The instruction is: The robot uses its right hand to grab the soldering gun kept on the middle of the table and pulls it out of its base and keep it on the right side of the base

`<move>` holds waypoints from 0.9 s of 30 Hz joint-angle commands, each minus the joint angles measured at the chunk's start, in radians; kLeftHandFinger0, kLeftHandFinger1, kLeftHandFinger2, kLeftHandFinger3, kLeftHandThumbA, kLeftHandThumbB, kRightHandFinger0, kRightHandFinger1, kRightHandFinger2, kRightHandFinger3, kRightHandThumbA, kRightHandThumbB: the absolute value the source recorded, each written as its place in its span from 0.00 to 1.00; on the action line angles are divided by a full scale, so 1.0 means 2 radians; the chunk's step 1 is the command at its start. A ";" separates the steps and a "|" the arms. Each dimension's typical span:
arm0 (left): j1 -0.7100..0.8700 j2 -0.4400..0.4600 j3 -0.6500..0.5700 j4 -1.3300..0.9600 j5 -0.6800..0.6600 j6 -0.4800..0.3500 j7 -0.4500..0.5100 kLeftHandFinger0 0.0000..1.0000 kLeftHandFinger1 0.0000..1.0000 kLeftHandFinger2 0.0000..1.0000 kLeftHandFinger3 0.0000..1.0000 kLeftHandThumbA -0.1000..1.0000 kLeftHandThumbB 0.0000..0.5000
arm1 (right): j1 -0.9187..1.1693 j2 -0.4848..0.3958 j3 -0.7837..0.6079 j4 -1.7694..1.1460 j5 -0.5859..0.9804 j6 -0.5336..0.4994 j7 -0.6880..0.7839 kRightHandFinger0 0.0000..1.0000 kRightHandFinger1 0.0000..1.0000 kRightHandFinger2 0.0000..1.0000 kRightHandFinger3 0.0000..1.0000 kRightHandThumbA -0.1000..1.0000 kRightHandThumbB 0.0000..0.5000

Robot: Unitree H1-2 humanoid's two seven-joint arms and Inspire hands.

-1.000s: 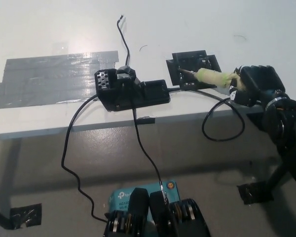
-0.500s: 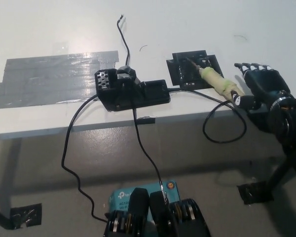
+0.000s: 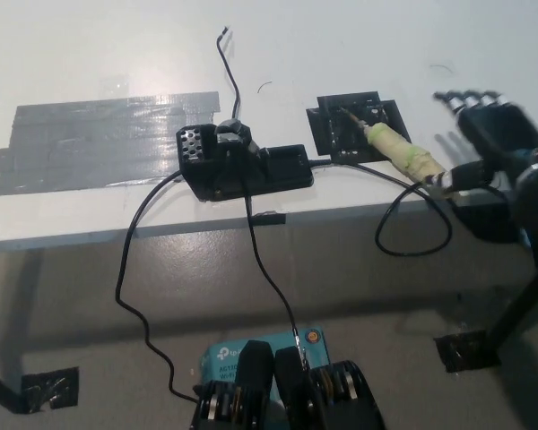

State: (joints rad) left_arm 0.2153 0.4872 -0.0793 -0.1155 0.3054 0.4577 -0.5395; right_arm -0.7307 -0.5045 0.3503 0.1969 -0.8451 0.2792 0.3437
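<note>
The fingers of the black right hand are spread and hold nothing; the hand hovers at the worktop's right edge, just beside the soldering gun and clear of it. The gun lies flat on the white worktop, right of its black base, with its metal tip over a black taped patch and its cord looping off the front edge. It looks light and stiff, with a pale wrapped handle that should give good friction; that handle is the place to grip, well back from the thin tip. The trailing cord may tug if the gun is lifted. The left hand is in view.
</note>
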 commanded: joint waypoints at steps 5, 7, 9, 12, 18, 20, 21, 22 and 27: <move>0.007 0.012 0.005 -0.006 0.001 0.006 -0.007 1.00 1.00 1.00 1.00 0.57 0.31 | 0.048 -0.042 -0.146 -0.182 0.092 0.062 0.039 1.00 1.00 1.00 1.00 0.96 0.55; 0.009 0.016 0.001 -0.006 0.002 0.006 -0.006 1.00 1.00 1.00 1.00 0.59 0.29 | 0.083 -0.046 -0.215 -0.250 0.143 0.095 0.060 1.00 1.00 1.00 1.00 0.85 0.46; 0.011 0.013 0.004 -0.004 0.000 0.006 -0.006 1.00 1.00 1.00 1.00 0.58 0.30 | 0.101 -0.038 -0.254 -0.278 0.153 0.095 0.071 1.00 1.00 1.00 1.00 0.76 0.43; 0.009 0.010 0.007 0.003 0.000 0.006 -0.008 1.00 1.00 1.00 1.00 0.57 0.33 | 0.227 -0.021 -0.376 -0.345 0.188 0.095 0.046 1.00 1.00 1.00 1.00 0.58 0.28; 0.012 0.016 0.004 0.006 -0.002 0.006 -0.007 1.00 1.00 1.00 1.00 0.59 0.32 | 0.341 0.080 -0.478 -0.349 0.228 0.095 0.028 1.00 1.00 1.00 1.00 0.50 0.19; 0.013 0.017 0.003 0.006 -0.003 0.006 -0.005 1.00 1.00 1.00 1.00 0.58 0.29 | 0.371 0.108 -0.492 -0.324 0.256 0.095 0.007 1.00 1.00 1.00 1.00 0.40 0.10; 0.015 0.019 0.001 0.005 -0.004 0.006 -0.004 1.00 1.00 1.00 1.00 0.58 0.28 | 0.384 0.117 -0.489 -0.313 0.255 0.090 -0.014 1.00 1.00 1.00 1.00 0.36 0.13; 0.016 0.018 0.000 0.004 -0.004 0.006 -0.004 1.00 1.00 1.00 1.00 0.58 0.28 | 0.385 0.118 -0.491 -0.315 0.256 0.089 -0.013 1.00 1.00 1.00 1.00 0.34 0.12; 0.019 0.013 0.013 -0.002 0.005 0.006 -0.006 1.00 1.00 1.00 1.00 0.59 0.29 | 0.405 0.137 -0.481 -0.201 0.266 0.030 -0.040 1.00 1.00 1.00 1.00 0.23 0.10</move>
State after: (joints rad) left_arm 0.2352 0.4897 -0.0788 -0.0987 0.3035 0.4577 -0.5394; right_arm 0.0881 -0.2149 -0.6063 -0.2799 -0.4167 0.4168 0.3491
